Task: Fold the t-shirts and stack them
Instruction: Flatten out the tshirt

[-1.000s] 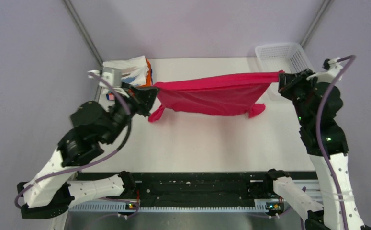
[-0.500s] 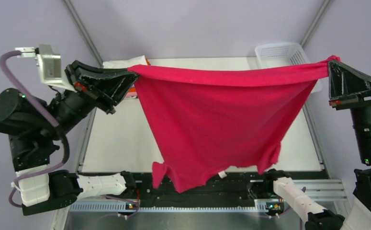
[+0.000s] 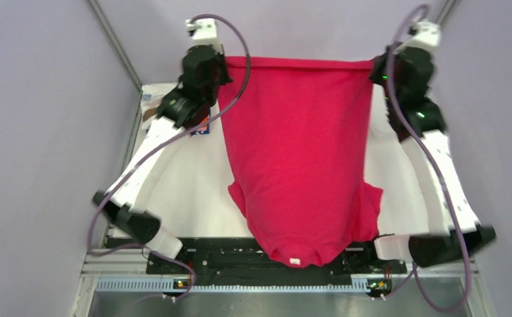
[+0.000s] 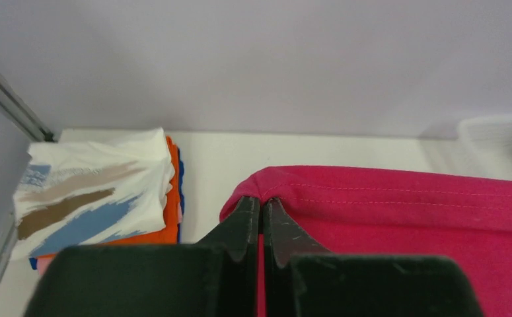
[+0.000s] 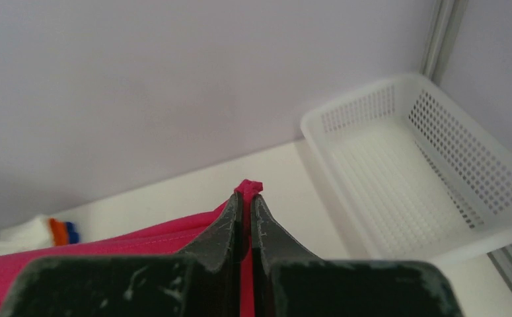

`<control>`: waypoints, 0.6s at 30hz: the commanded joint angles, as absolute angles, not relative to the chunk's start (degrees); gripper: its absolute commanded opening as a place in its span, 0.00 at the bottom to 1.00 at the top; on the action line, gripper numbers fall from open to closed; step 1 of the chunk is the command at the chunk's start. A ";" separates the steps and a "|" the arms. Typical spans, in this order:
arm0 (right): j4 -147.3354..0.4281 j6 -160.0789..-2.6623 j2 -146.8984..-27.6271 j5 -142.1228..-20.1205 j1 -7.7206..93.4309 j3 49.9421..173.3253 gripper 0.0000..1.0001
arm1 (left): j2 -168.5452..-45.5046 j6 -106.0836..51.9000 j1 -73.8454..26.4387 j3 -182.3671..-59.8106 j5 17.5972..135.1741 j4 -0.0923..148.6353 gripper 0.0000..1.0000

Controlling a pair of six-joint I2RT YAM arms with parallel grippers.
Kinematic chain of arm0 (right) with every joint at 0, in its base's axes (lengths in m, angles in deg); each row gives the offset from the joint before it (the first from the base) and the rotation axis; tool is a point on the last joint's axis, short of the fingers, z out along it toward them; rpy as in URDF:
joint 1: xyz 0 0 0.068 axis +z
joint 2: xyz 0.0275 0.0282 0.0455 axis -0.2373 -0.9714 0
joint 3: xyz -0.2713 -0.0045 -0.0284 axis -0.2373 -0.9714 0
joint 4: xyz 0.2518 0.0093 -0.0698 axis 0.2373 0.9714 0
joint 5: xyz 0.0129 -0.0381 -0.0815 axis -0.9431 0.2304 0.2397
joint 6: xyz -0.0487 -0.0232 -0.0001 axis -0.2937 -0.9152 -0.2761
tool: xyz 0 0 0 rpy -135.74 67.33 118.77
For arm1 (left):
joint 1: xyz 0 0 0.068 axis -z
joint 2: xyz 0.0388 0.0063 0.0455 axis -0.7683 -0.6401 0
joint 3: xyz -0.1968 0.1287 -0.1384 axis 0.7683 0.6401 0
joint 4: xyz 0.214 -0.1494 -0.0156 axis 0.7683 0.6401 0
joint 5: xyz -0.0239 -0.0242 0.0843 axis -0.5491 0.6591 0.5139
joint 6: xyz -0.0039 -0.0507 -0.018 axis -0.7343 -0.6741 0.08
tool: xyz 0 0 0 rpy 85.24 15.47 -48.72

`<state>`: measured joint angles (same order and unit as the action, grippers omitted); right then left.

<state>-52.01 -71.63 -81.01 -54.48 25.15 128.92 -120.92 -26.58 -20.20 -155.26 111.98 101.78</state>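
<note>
**Magenta-red t-shirt (image 3: 299, 152) held spread in the air above the table (image 3: 193, 191), collar end toward the near edge.**

We see the left gripper (image 4: 261, 201) and the right gripper (image 5: 246, 195) each pressed together on one corner of the stitched hem (image 4: 398, 195), which runs taut between them. The cloth is plain and hangs flat. Only the top view shows the whole garment, with a white label (image 3: 294, 261) at the collar. The left wrist view best shows the stack of folded t-shirts (image 4: 101, 198) at the table's far left: white streaked tan and blue on top, then orange, pink and blue edges beneath. The right wrist view best shows the white mesh basket (image 5: 425, 165) at the far right.
</note>
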 commanded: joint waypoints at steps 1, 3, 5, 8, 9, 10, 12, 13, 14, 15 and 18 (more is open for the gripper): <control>-62.33 -72.05 -96.90 -51.23 23.40 126.11 0.00 | -140.02 -31.50 -26.84 -161.70 102.67 101.81 0.00; -63.49 -70.43 -106.87 -53.77 22.79 129.53 0.00 | -150.96 -32.73 -29.39 -172.85 99.96 104.77 0.00; -64.34 -69.75 -117.25 -56.44 22.65 134.92 0.00 | -160.70 -33.54 -31.51 -182.06 97.33 106.17 0.00; -60.15 -69.07 -132.28 -57.73 22.70 148.16 0.15 | -170.43 -34.97 -33.99 -189.81 94.37 104.14 0.26; -57.35 -69.14 -137.50 -58.15 22.69 153.53 0.25 | -171.64 -36.02 -34.62 -190.29 93.10 103.09 0.43; -55.15 -69.48 -140.32 -58.55 22.73 159.12 0.36 | -171.95 -37.02 -35.28 -189.66 91.06 101.93 0.58; -54.30 -70.39 -142.96 -57.90 22.77 163.06 0.57 | -170.82 -38.01 -36.01 -186.74 89.25 97.83 0.90; -54.50 -70.62 -142.88 -57.62 22.72 163.43 0.65 | -169.86 -38.23 -36.05 -185.33 88.96 96.62 0.98; -54.92 -70.85 -142.16 -57.81 22.71 162.87 0.69 | -169.02 -38.33 -36.01 -184.43 88.36 95.80 0.99; -55.66 -71.03 -140.82 -58.50 22.82 161.48 0.73 | -168.14 -38.51 -36.01 -183.73 87.56 95.51 0.99; -59.61 -71.43 -134.41 -60.47 23.20 152.76 0.84 | -165.04 -40.46 -35.80 -182.26 84.08 96.68 0.99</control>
<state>-54.19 -70.58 -145.36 -58.59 22.83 156.25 -174.38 -37.53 -37.12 -183.09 90.28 102.09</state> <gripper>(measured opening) 0.792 0.988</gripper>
